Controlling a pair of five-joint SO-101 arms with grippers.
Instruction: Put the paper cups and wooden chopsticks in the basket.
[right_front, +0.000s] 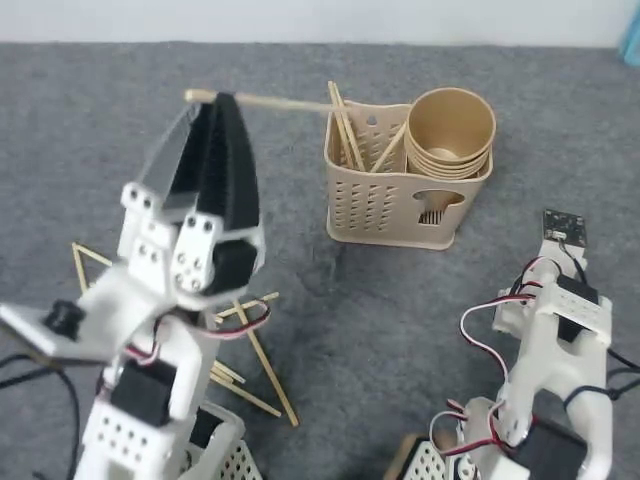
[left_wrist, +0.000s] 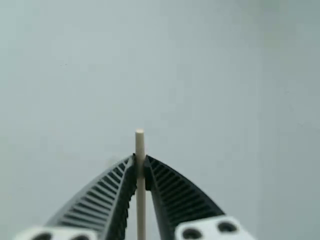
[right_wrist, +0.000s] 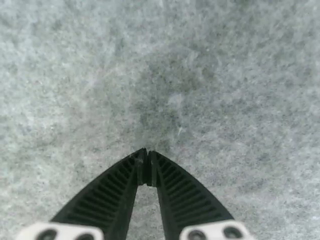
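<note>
A: Left hand?
B: Left hand (left_wrist: 140, 162) is clenched on one chopstick (left_wrist: 140, 145). The stick is pinched between the tips and its end pokes past them. From the high view the arm is raised and the stick lies roughly level. Its far end reaches the rim of the basket (right_front: 385, 205). I cannot tell if it touches.

A: Basket contents?
B: The cups (right_front: 450, 130) are stacked in one compartment. The stowed chopsticks (right_front: 347, 128) lean in the compartment beside it, on the side nearer the left arm.

A: Anything left out?
B: Loose chopsticks (right_front: 262, 368) are scattered on the grey tabletop (right_front: 400, 320) around the left arm's base, well apart from the basket.

A: Right hand?
B: Right hand (right_wrist: 145, 167) is clenched with the tips together and nothing between them. It points down at bare tabletop.
</note>
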